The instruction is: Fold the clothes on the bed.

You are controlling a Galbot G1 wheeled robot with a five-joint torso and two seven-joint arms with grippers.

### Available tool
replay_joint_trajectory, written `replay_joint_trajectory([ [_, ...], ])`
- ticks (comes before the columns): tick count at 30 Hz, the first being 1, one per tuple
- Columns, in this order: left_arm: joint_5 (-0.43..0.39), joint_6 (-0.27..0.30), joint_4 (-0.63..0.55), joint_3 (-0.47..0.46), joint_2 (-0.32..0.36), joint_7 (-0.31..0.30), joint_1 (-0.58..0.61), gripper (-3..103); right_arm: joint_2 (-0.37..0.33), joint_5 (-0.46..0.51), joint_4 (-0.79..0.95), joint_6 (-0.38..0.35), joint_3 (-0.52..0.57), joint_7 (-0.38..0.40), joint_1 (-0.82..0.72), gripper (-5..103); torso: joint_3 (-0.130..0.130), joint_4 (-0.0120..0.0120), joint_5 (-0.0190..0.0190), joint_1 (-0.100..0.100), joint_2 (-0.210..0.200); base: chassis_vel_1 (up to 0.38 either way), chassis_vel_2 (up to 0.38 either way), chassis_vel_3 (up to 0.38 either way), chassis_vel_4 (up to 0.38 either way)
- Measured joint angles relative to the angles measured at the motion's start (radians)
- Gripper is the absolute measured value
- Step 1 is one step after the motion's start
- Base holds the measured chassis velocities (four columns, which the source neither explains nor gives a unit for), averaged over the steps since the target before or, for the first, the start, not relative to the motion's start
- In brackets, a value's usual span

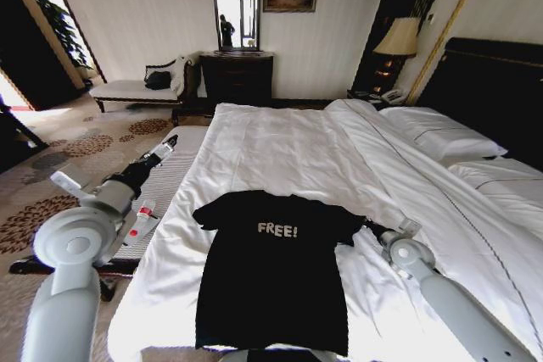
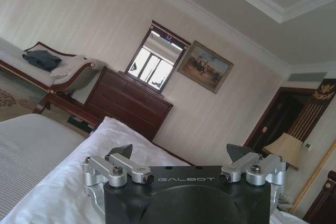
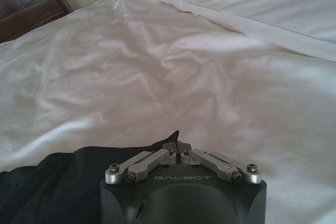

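Nearest, the black T-shirt [image 1: 271,273] lies flat at the near side edge of the bed [image 1: 280,146], the right tool [image 1: 366,225] clenched at its sleeve edge, the left tool [image 1: 170,142] released, hanging over the bench [image 1: 161,184] beside the bed, with bare duvet stretching beyond.

White "FREE!" on the black T-shirt [image 1: 271,273] — "GALBOT" on the left gripper [image 2: 181,157] and right gripper [image 3: 179,145]
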Motion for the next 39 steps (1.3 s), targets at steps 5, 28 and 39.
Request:
replay_joint_trajectory([
  [5, 0.0, 0.0, -0.001, 0.003, 0.0, 0.0, 0.002, 100, 0.002, -0.006, -0.019, -0.001, -0.003, -0.001, 0.006, 0, 0.0, 0.0, 0.0, 0.0, 0.0, 0.0, 0.0, 0.0, 0.0],
  [28, 0.003, 0.0, 0.002, 0.008, -0.019, 0.003, 0.002, 100, -0.219, 0.176, 0.39, -0.037, 0.16, 0.101, -0.394, 57, 0.0, -0.0001, -0.0004, 0.0, 0.0, 0.0, 0.0, 0.0, 0.0],
  [39, -0.004, 0.004, -0.009, 0.014, -0.043, 0.014, -0.027, 100, -0.173, 0.409, 0.621, -0.147, 0.156, 0.273, -0.528, 98, 0.0, -0.0001, -0.0003, 0.0, 0.0, 0.0, 0.0, 0.0, 0.0],
])
